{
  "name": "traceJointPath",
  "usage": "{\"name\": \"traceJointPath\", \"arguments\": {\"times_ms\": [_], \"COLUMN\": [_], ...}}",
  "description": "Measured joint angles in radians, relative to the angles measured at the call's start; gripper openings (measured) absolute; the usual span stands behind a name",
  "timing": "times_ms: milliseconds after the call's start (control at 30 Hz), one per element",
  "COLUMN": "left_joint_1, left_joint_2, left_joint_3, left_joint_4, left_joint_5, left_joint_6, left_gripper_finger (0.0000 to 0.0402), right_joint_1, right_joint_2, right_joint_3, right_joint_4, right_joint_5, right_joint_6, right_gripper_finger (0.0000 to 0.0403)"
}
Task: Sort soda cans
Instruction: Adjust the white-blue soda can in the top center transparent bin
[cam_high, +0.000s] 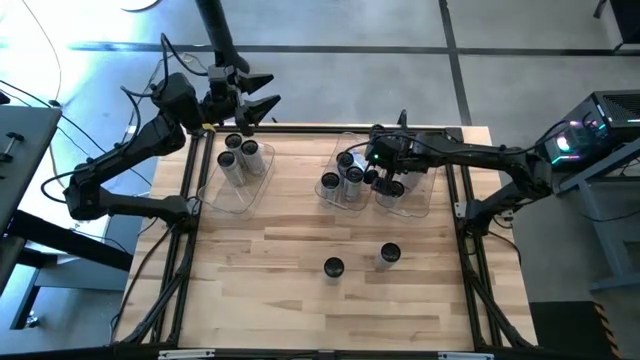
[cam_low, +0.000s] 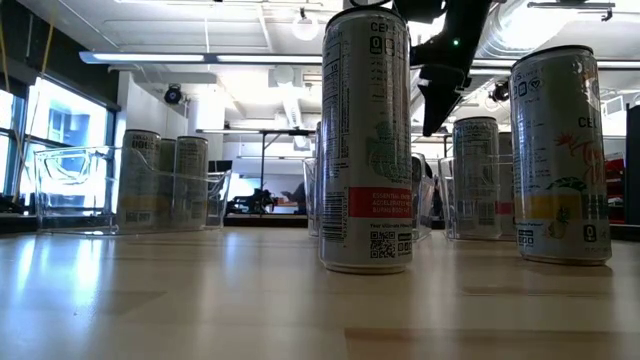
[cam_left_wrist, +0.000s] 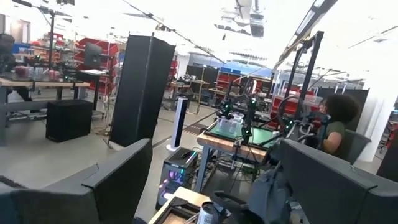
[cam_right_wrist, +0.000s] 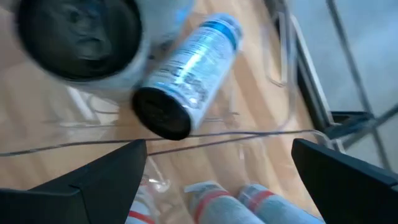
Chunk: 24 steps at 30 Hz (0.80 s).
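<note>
Two soda cans stand upright on the bare wood toward the near edge; the low view shows them close up. Three cans stand in the clear left bin. Several more stand in the middle bin. My right gripper hangs open, slanting down over the wall between the middle and right bins, with can tops below it. My left gripper is open, raised beyond the table's far edge, touching nothing.
A third clear bin sits right of the middle one. Dark frame rails run along the table's left and right sides. A person sits in the room beyond. Bare wood lies at the near left.
</note>
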Motion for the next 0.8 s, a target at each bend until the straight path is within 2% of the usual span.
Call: {"name": "traceJointPath", "arguments": {"times_ms": [167, 367, 533, 800], "left_joint_1": [-0.002, -0.002, -0.002, -0.01], "left_joint_2": [-0.013, -0.014, -0.023, -0.073], "left_joint_3": [0.0, 0.0, 0.0, 0.0], "left_joint_4": [0.004, 0.016, 0.014, 0.021], "left_joint_5": [0.0, 0.0, 0.0, -0.001], "left_joint_6": [0.0, 0.0, -0.019, -0.024], "left_gripper_finger": [0.0346, 0.0346, 0.0346, 0.0346], "right_joint_1": [0.0, 0.0, 0.0, -0.023], "right_joint_2": [0.0, 0.0, -0.001, 0.021], "right_joint_3": [0.0, 0.0, 0.0, 0.0], "right_joint_4": [0.001, 0.007, 0.06, 0.089], "right_joint_5": [0.045, 0.032, -0.034, -0.003], "right_joint_6": [-0.015, -0.018, -0.03, -0.095], "right_gripper_finger": [0.0397, 0.0397, 0.0397, 0.0397]}}
